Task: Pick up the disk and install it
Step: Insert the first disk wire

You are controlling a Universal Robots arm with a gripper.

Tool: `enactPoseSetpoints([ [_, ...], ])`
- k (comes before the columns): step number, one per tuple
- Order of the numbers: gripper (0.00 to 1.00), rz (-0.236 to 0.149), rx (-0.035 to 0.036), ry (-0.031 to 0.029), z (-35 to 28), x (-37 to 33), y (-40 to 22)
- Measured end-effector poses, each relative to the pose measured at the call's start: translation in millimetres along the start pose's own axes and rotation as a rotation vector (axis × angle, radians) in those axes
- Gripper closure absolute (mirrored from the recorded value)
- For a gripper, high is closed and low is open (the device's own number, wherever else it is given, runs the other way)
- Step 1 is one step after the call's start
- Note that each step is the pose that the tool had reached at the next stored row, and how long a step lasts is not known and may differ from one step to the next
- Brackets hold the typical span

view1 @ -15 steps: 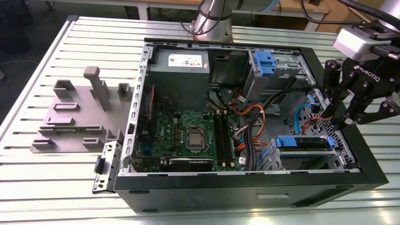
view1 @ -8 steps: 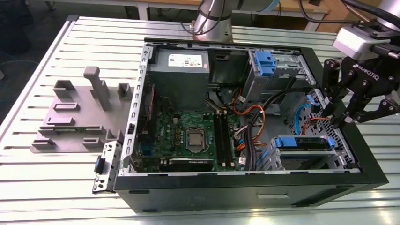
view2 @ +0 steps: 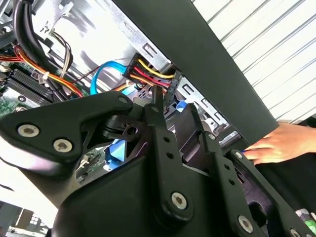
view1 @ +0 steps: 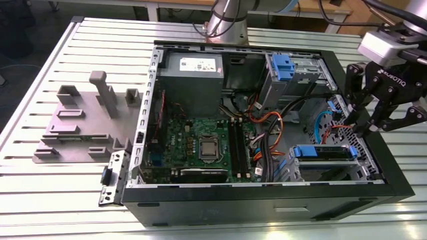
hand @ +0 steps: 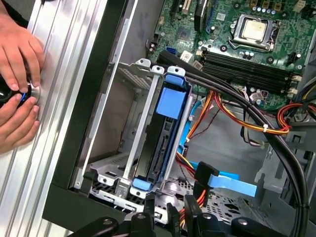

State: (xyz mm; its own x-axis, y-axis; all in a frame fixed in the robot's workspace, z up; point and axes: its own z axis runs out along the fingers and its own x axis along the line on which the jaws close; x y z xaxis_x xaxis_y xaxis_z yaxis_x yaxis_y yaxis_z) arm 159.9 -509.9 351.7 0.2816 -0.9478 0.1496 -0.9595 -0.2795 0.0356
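The disk sits in the drive cage at the near right corner of the open computer case, with its blue rails showing. In the first wrist view the disk stands edge-on between the cage's metal walls, a blue tab at each end. My black gripper hangs just past the cage over the case's right wall, above the orange and blue cables. Its fingertips are close together with nothing between them in both wrist views, gripper, gripper. It does not touch the disk.
A person's hands hold a small knob on the slatted table beside the case; one hand shows beyond the case wall. Motherboard, grey power supply, blue latch and cable bundles fill the case. A grey fixture plate lies left.
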Motion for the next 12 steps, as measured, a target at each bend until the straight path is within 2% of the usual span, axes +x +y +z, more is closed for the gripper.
enactPoseSetpoints([
  [12,0.63,-0.057,0.0079,0.0046,1.4,0.4,-2.4],
])
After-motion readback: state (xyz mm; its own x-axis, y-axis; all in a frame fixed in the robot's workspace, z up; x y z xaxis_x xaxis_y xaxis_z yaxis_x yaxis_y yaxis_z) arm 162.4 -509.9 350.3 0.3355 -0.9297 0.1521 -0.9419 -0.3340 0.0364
